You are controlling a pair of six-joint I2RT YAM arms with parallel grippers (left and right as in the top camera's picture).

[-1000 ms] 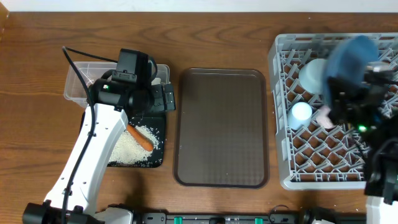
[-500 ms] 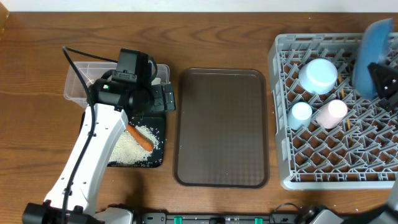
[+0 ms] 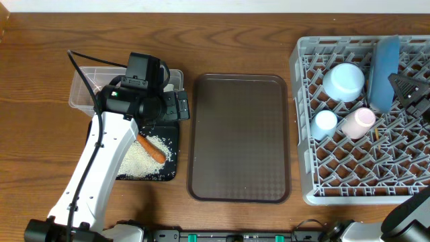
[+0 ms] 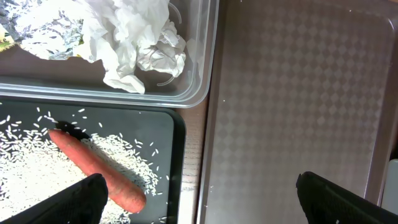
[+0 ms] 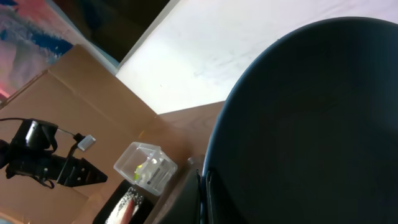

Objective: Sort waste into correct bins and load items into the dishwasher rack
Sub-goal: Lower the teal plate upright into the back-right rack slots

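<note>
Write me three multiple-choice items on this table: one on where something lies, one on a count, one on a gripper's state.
1. Where does the carrot lie?
A. in the clear tub
B. on the black tray among rice
C. on the brown serving tray

2. How many cups are in the dishwasher rack?
A. one
B. three
C. four

3. How is the left gripper?
A. open, holding nothing
B. shut on the carrot
C. shut on crumpled paper

Answers:
1 B: the left wrist view shows it on the black surface with grains around it.
2 B: there are two light blue cups and a pale pink cup, and no other.
3 A: its fingers stand far apart with nothing between them.
</note>
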